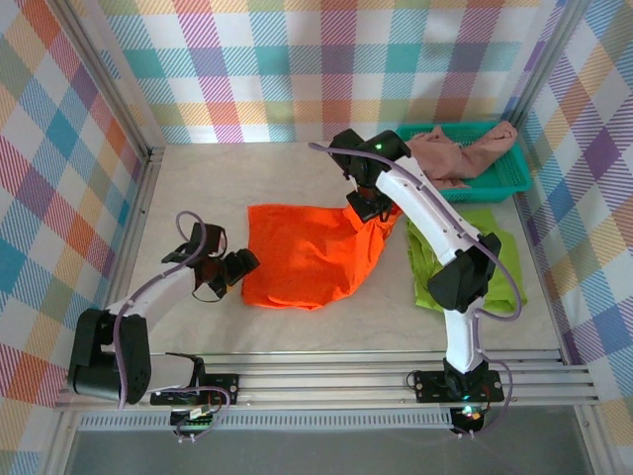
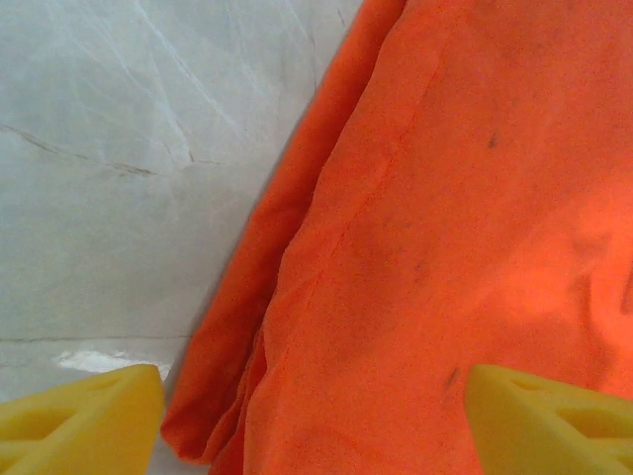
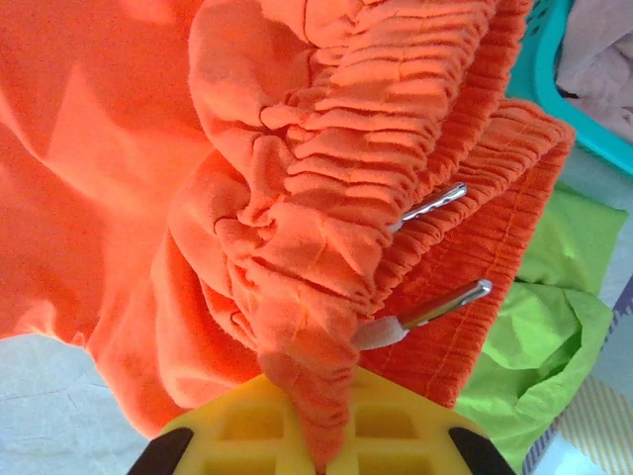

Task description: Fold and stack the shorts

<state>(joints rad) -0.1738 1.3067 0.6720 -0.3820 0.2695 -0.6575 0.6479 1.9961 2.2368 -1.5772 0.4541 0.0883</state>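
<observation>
Yellow-tipped left jaws stand wide apart, gripping nothing, at the left edge of the orange shorts [image 1: 302,252] spread mid-desk [image 1: 198,188]. The right jaws are clamped on their bunched elastic waistband. Lime green shorts [image 1: 490,220] lie just right; farthest back, pink shorts [image 1: 455,153] sit in a teal basket [image 1: 522,173].

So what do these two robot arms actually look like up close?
The left arm and right arm are white tubes with black joints, each trailed by a lilac-grey cable. The pincer fingers are bright yellow plastic.
</observation>
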